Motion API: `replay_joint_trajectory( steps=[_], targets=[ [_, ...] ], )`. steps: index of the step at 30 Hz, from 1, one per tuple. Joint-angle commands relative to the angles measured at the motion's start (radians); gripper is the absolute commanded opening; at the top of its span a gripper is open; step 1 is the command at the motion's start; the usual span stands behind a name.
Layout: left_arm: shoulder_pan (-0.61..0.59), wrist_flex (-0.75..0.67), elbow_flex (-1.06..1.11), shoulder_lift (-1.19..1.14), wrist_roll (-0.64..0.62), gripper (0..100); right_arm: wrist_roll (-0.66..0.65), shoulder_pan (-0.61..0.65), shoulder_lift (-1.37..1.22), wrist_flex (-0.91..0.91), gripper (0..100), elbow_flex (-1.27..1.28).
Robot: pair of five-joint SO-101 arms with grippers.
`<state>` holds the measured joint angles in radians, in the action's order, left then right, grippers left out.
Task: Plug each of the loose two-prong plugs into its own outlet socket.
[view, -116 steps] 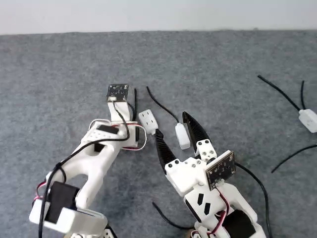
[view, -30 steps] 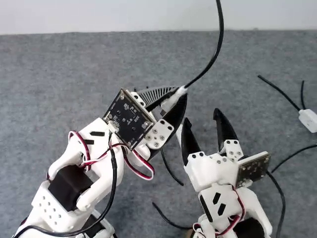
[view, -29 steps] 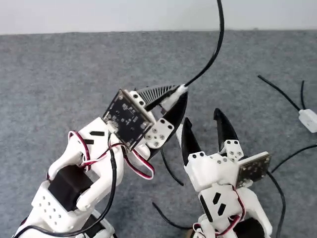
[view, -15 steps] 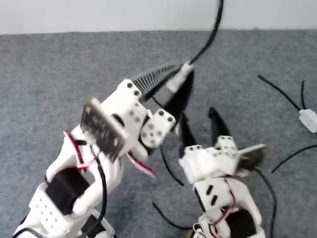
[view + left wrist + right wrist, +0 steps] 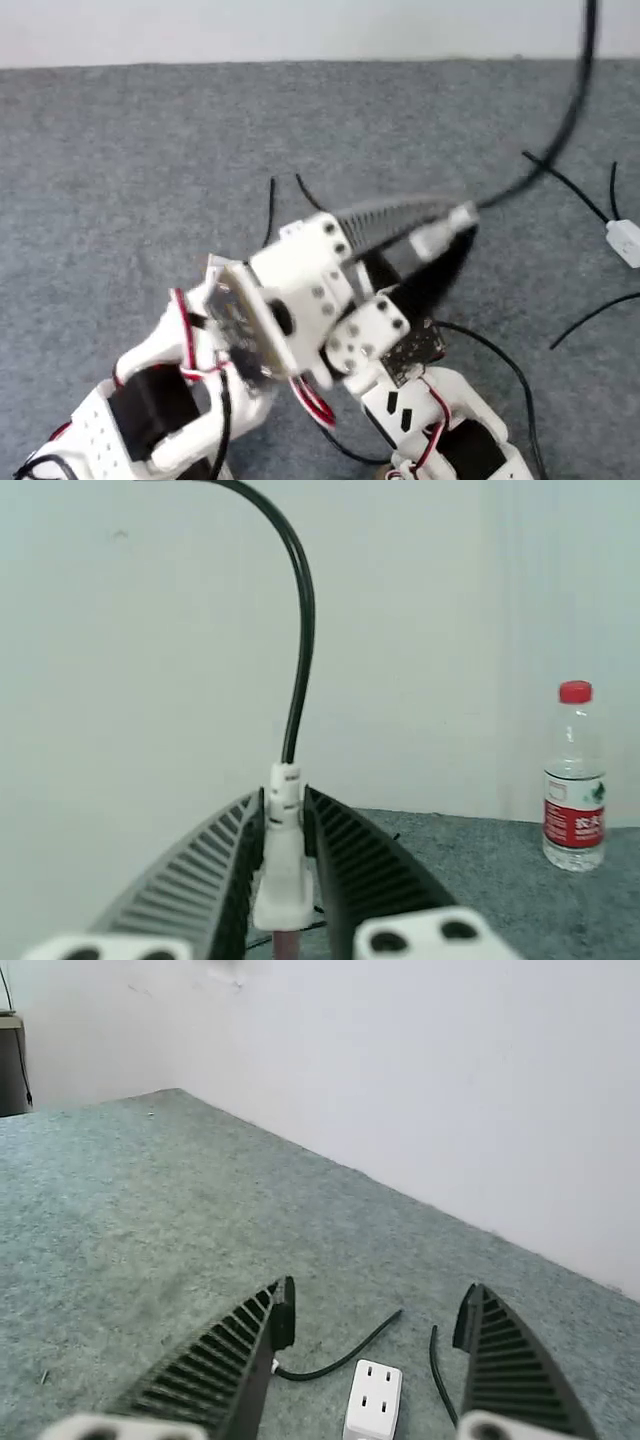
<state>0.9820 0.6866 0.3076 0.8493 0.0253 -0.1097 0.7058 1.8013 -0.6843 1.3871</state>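
Above the middle of the grey carpet (image 5: 130,150), a white two-prong plug (image 5: 282,880) was held off the surface, pinched between the ribbed fingers (image 5: 200,890) of the left gripper (image 5: 452,238). Both fingers pressed against the plug's sides, and its cord end stuck out past the fingertips. From that end a black cord (image 5: 560,130) rose and swung away over the far right corner of the carpet.

Below the raised left arm (image 5: 290,300), near the carpet's near edge, sat the body of the right arm (image 5: 440,420). The right gripper (image 5: 375,1312) had its jaws spread wide with nothing between them. On the carpet ahead of it, in line with the gap and clear of both fingers, an outlet socket (image 5: 373,1400) lay flat with its slots facing up. Two thin black cord ends lay near this socket, one (image 5: 340,1358) on either side (image 5: 438,1375), and neither appeared to touch it.

Close to the right edge of the carpet, well apart from both grippers, a second outlet socket (image 5: 622,240) lay with loose black cords (image 5: 565,185) around it.

Farther off, a clear water bottle (image 5: 573,775) with a red cap stood upright on the carpet, close to the pale wall (image 5: 120,680) that ran along the far edge
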Motion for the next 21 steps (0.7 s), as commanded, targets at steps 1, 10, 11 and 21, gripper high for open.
replay_joint_trajectory(
  steps=[1, 10, 11, 21],
  targets=[
    [0.089, 0.049, -0.053, -0.005, -0.005, 1, -0.020, 0.005, 0.004, -0.005, 26.2, -0.066],
    [0.155, 0.095, -0.050, 0.000, -0.003, 1, -0.020, -0.081, 0.004, 0.166, 26.2, 0.034],
    [0.161, 0.115, -0.050, -0.003, -0.003, 1, -0.020, -0.081, 0.004, 0.166, 26.2, 0.034],
    [0.170, 0.150, -0.048, 0.000, -0.008, 1, -0.020, -0.085, 0.004, 0.166, 26.2, 0.034]
  ],
)
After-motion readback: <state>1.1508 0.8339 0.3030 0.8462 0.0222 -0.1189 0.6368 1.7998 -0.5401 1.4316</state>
